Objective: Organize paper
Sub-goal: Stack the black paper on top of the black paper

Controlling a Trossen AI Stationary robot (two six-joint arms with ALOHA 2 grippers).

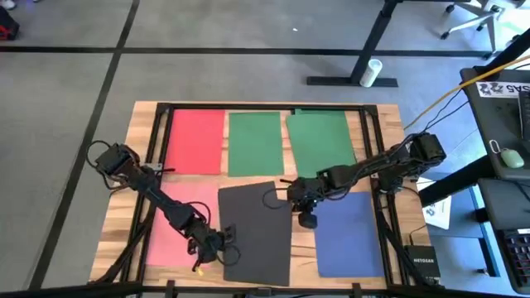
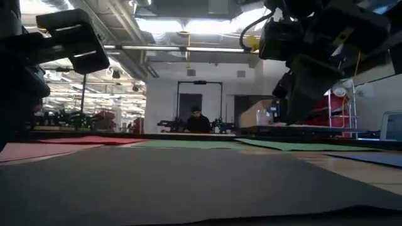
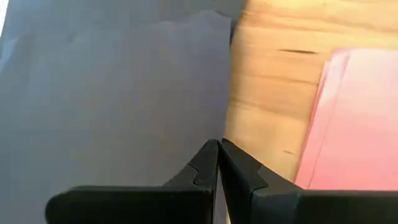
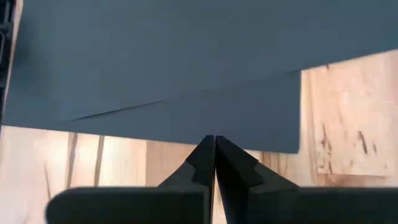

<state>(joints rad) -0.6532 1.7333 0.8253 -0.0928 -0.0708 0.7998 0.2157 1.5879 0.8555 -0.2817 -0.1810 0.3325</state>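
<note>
Because the dark grey paper [image 1: 257, 230] is thin, light and floppy, it will likely slide and bend, so an edge is the best place to grab. It lies flat just past the left gripper [image 3: 219, 163] tips, whose fingers are pressed together on nothing. The right gripper [image 4: 215, 155] is pinched closed and empty too, with that sheet's edge right in front.

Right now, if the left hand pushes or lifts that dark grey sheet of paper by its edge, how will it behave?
The dark grey rectangular paper sheet lies thin and flat on the wooden table, so it would probably sag if lifted by one edge. It looks light; a push from the shut left hand would likely slide or buckle it. Its far corner looks slightly wavy, suggesting easy creasing.
</note>
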